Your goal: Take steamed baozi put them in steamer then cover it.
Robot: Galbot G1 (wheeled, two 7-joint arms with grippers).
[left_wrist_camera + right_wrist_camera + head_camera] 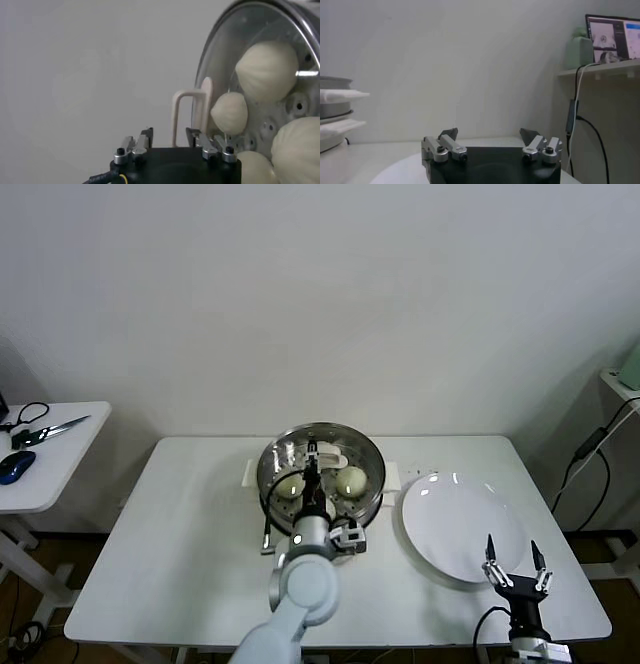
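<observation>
The steel steamer (372, 474) stands at the table's middle back with the clear glass lid (322, 436) lying on it. Through the glass I see two steamed baozi (291, 485) (350, 480) in the head view. The left wrist view shows several baozi (267, 70) under the lid (225, 60). My left gripper (312, 467) (170, 134) hangs right over the lid's cream handle (192, 107). Its jaws stand open, apart from the handle. My right gripper (512, 564) (490, 134) waits open and empty over the near edge of the white plate (455, 519).
The plate, bare, lies right of the steamer. A black cord (268, 529) runs down from my left gripper. A small side table (50, 474) at far left carries scissors and a mouse. A shelf with cables (590, 454) stands at far right.
</observation>
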